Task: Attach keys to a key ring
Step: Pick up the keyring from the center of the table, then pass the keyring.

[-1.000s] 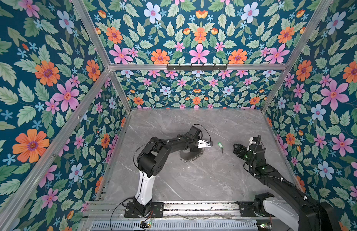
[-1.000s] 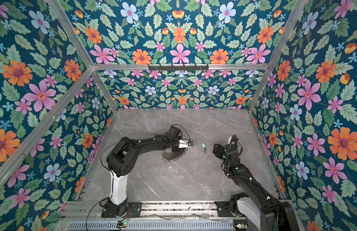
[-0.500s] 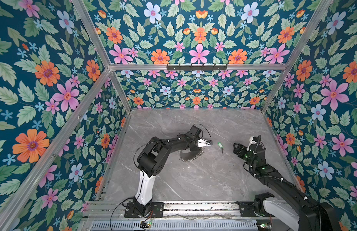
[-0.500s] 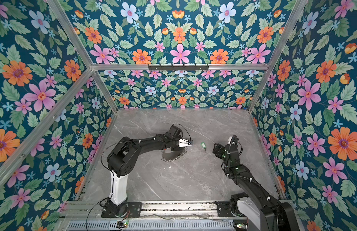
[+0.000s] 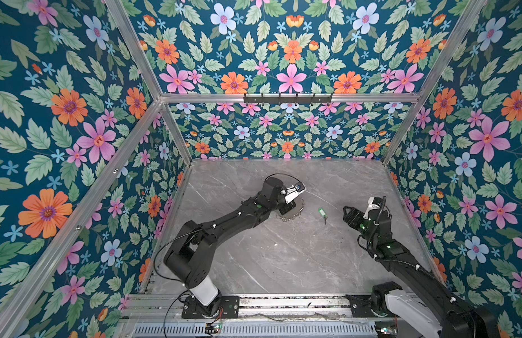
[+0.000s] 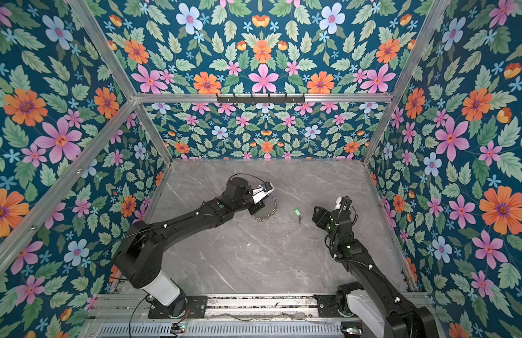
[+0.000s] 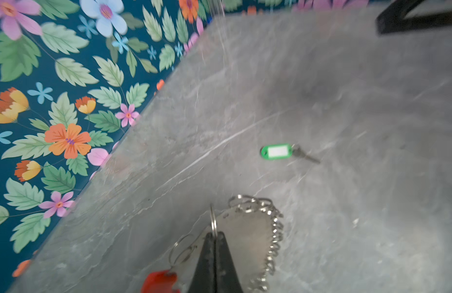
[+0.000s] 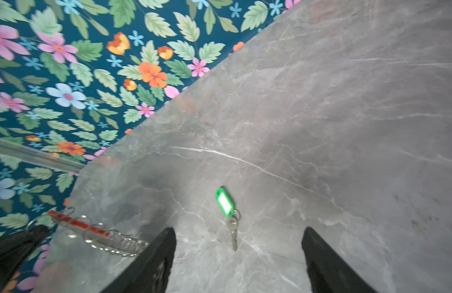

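The key (image 5: 321,212) (image 6: 297,212), with a green tag head and a thin metal blade, lies flat on the grey table between the two arms. In the left wrist view the key ring (image 7: 273,236) shows as a thin hoop strung with several small silver rings and a red arc (image 7: 159,281). My left gripper (image 7: 214,234) is shut on its wire at the near side. In both top views the key ring (image 5: 294,213) (image 6: 267,212) peeks out under the left gripper (image 5: 286,208). My right gripper (image 8: 238,232) (image 5: 349,215) is open, with the key (image 8: 226,205) just ahead of it, untouched.
Floral walls close in the grey marble table (image 5: 283,257) on the left, back and right. An aluminium rail (image 5: 283,303) carrying both arm bases runs along the front edge. A black hook bar (image 5: 287,98) hangs high on the back wall.
The left jaws have closed on the key ring. The right arm has risen slightly, and the key has stayed where it was.
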Action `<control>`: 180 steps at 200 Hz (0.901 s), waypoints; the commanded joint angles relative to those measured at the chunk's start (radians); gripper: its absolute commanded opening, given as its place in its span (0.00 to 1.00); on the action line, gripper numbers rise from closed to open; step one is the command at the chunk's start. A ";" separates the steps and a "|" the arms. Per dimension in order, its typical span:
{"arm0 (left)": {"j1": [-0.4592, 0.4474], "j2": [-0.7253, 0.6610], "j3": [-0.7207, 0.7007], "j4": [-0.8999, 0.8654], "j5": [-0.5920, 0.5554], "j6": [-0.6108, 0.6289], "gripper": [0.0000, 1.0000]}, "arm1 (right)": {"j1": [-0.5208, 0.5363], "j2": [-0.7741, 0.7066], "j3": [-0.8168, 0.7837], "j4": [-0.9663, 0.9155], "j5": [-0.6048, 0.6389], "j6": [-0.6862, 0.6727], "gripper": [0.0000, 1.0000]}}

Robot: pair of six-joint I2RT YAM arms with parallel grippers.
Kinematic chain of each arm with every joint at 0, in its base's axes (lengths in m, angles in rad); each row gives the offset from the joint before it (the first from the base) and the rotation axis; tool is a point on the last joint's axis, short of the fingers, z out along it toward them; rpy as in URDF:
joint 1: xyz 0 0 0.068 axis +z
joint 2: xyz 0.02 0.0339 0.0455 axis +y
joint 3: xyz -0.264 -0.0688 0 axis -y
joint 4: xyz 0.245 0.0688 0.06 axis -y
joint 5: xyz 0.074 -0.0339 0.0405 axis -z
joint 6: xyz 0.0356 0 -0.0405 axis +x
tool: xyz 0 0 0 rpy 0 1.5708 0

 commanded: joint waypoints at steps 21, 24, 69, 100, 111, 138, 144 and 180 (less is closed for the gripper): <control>0.002 -0.116 -0.167 0.458 0.157 -0.422 0.00 | 0.002 0.014 0.150 -0.116 -0.332 0.011 0.77; 0.001 -0.118 -0.169 0.467 0.164 -0.442 0.00 | 0.002 0.018 0.157 -0.115 -0.355 0.016 0.76; 0.001 -0.117 -0.174 0.563 0.218 -0.686 0.00 | 0.090 0.082 0.258 -0.107 -0.448 0.031 0.72; 0.001 -0.124 -0.168 0.568 0.240 -0.799 0.00 | 0.175 0.113 0.312 -0.104 -0.415 0.023 0.71; 0.001 -0.125 -0.144 0.520 0.246 -0.838 0.00 | 0.195 0.122 0.323 -0.102 -0.402 0.025 0.71; -0.001 -0.124 -0.093 0.436 0.290 -0.915 0.00 | 0.233 0.147 0.329 -0.065 -0.381 0.047 0.68; 0.000 -0.125 -0.092 0.444 0.302 -0.934 0.00 | 0.244 0.156 0.328 -0.056 -0.380 0.053 0.67; -0.021 -0.172 -0.124 0.443 0.277 -0.963 0.00 | 0.323 0.174 0.339 -0.060 -0.350 0.063 0.63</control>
